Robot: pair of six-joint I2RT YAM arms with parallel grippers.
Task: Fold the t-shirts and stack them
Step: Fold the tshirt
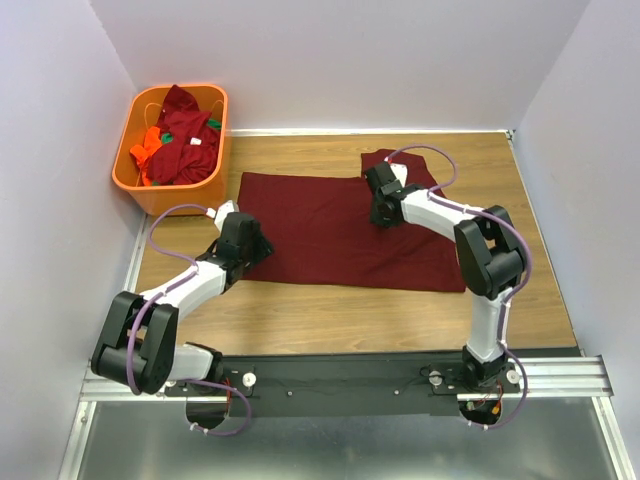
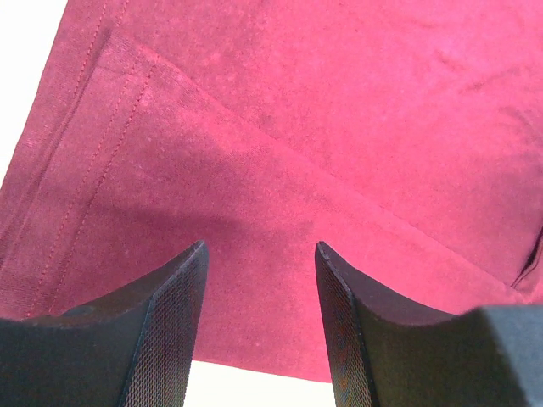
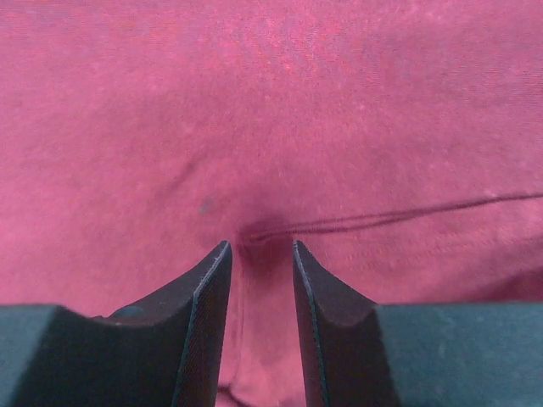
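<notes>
Right gripper is lowered onto the cloth with its jaws narrowly apart, and the fabric is puckered just at the fingertips. No firm pinch can be confirmed. Left gripper is held with its jaws partly open and nothing between them.

Beneath both grippers the wooden table is seen. On it the maroon t-shirt is spread flat, lying under both sets of fingers and reaching from one to the other. Beyond the left gripper, close beside it, the orange basket is set, with more t-shirts heaped inside. Just past the right gripper a sleeve is left sticking out from the spread body. Ahead of the left fingertips a folded-over edge runs on a slant, with a stitched hem further to that gripper's left. Beside the right fingertips a thin seam is visible.

The step in hand is judged to be a fold of the spread shirt. For it to be done well, only the top layer should be gathered under the right fingertips, a full bite of cloth should be taken before any lift, and the near corner should be taken by the left gripper so both edges are carried over evenly.
</notes>
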